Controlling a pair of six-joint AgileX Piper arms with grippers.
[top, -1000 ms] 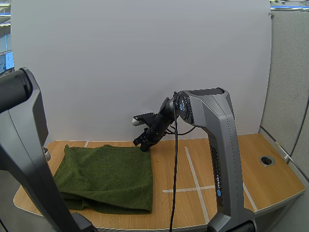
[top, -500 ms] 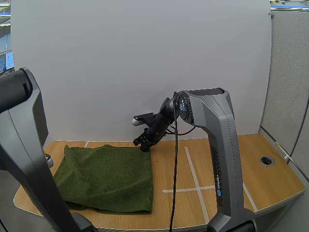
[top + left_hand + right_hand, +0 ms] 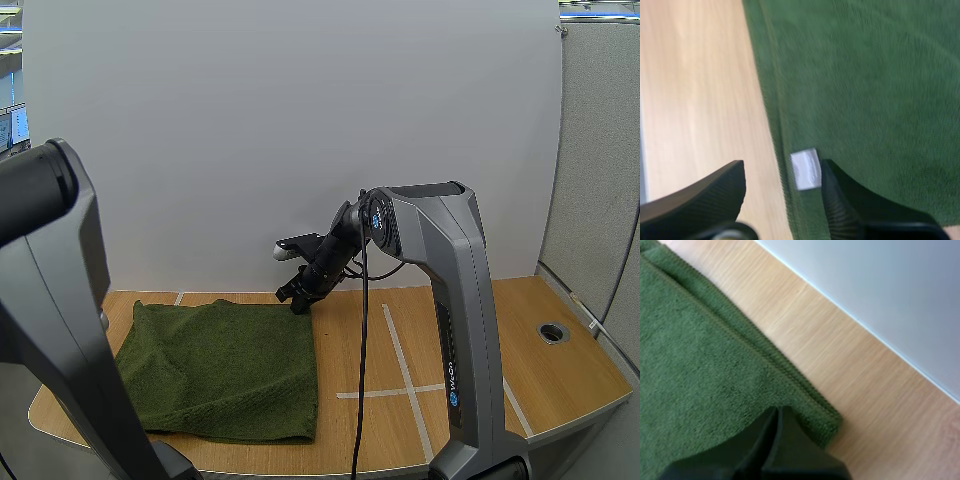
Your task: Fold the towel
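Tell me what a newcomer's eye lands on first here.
A dark green towel covers the left part of the wooden table. The right end effector, shut, sits at its far right corner. The left end effector stands open over the towel's edge, by a small white tag.

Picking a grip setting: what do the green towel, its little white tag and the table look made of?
The towel looks like soft terry or microfibre: matte, fuzzy pile, stitched hem. The tag is smooth and white, probably a fabric label, though that is hard to tell. The table has a light wood-grain top, smooth, perhaps laminate.
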